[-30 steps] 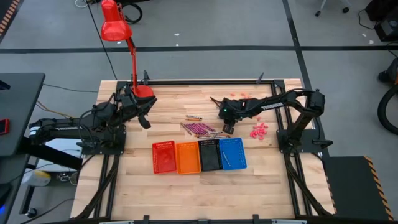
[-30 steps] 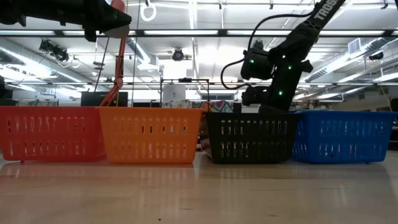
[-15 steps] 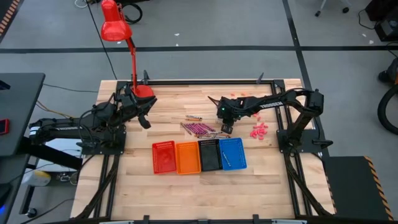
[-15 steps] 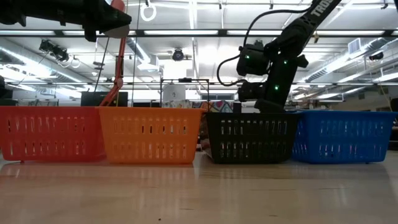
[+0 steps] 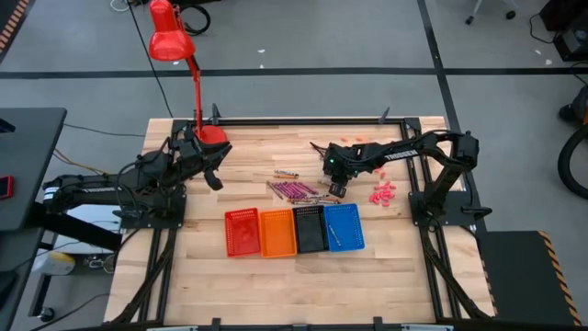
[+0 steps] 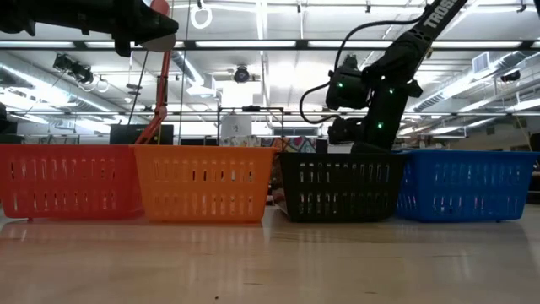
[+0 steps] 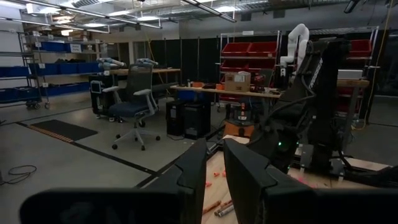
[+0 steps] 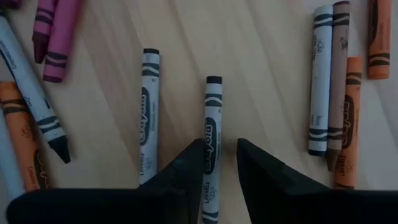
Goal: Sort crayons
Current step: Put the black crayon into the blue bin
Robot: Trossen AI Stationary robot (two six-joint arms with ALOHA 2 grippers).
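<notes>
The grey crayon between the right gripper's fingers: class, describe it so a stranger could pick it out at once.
On the wooden table, behind the black basket, lies a crayon pile. At its right end the right gripper straddles one grey crayon. A similar grey crayon lies parallel beside it, outside the fingers.

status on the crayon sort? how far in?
Early. Done: only one crayon visible in the blue basket; the red, orange and black baskets look empty from above. In hand: the right end effector straddles a silvery grey crayon lying on the table, not lifted. Left: most of the pile. The left end effector waits by the lamp base.
</notes>
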